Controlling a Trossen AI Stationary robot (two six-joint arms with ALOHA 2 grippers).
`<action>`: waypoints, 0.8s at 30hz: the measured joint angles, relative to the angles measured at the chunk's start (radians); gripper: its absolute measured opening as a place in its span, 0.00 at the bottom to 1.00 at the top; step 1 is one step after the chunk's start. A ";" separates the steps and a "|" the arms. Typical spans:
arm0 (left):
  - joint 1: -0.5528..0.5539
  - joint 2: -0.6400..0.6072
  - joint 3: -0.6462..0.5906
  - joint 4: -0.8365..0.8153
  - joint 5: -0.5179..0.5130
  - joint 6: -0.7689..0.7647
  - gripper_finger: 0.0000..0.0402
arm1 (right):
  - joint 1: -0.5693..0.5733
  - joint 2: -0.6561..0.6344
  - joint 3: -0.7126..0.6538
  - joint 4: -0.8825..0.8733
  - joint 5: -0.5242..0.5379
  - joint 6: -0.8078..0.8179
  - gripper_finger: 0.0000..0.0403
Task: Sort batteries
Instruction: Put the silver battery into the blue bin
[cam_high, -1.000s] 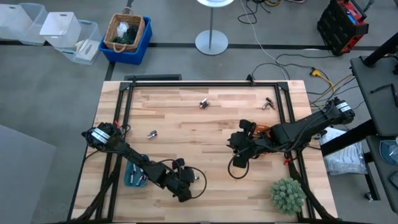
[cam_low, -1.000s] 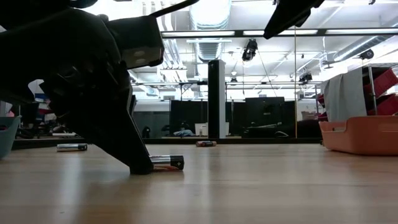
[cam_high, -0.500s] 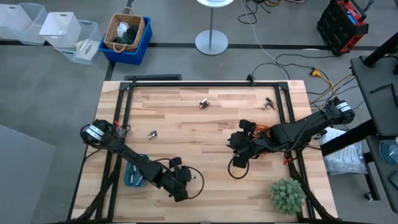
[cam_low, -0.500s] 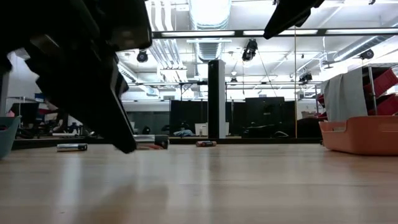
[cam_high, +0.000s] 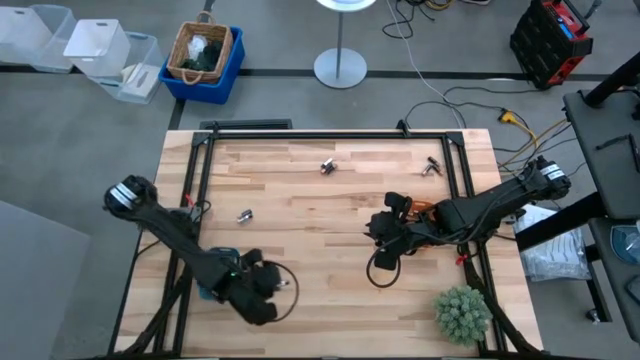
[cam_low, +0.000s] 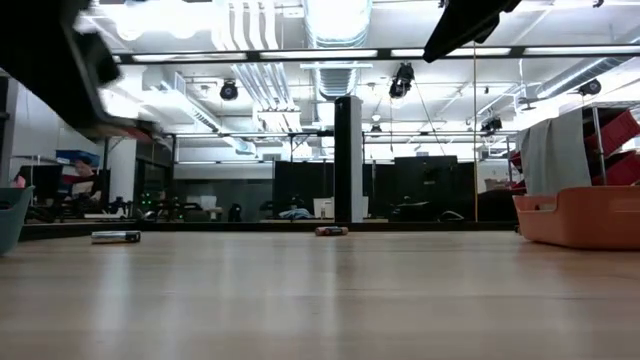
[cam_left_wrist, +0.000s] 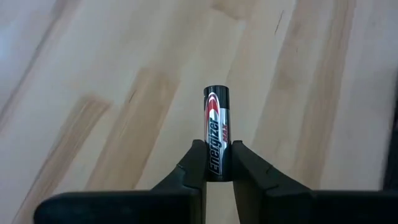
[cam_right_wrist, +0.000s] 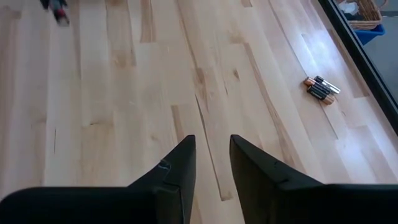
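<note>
A black and silver battery (cam_left_wrist: 217, 127) sticks out from between the fingers of my left gripper (cam_left_wrist: 217, 158), which hovers near the table's front, just right of the teal tray (cam_high: 212, 285); in the high view the battery's end shows just right of the gripper (cam_high: 258, 303). Loose batteries lie on the wood at the far middle (cam_high: 327, 167), far right (cam_high: 432, 166) and left of centre (cam_high: 245, 215). My right gripper (cam_right_wrist: 211, 152) stands open over bare wood right of centre, next to the orange tray (cam_low: 580, 215). My left gripper pinches the battery's near half (cam_left_wrist: 216, 163) between its two fingers. The battery lies along the fingers and its far end juts out past their tips. It hangs clear of the table.
A green plant (cam_high: 462, 312) sits at the near right corner. Black frame rails (cam_high: 330, 133) run along the table's far edge and sides. The right wrist view shows a small cluster of batteries (cam_right_wrist: 321, 89) near the rail. Bare wood fills the table's middle.
My left gripper has lifted the battery off the table near the front edge and carried it up and toward the table's left edge, nearer the teal tray. The battery has stayed pinched between the fingers.
</note>
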 joint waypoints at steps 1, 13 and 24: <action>-0.012 -0.021 0.004 -0.039 0.000 -0.038 0.07 | 0.000 0.000 0.000 0.003 0.000 0.000 0.24; -0.113 -0.048 0.133 -0.731 0.213 -0.608 0.07 | 0.000 0.000 0.000 0.009 0.019 -0.002 0.21; -0.134 -0.045 0.052 -0.715 0.344 -0.681 0.07 | 0.000 0.000 0.000 0.009 0.019 -0.010 0.23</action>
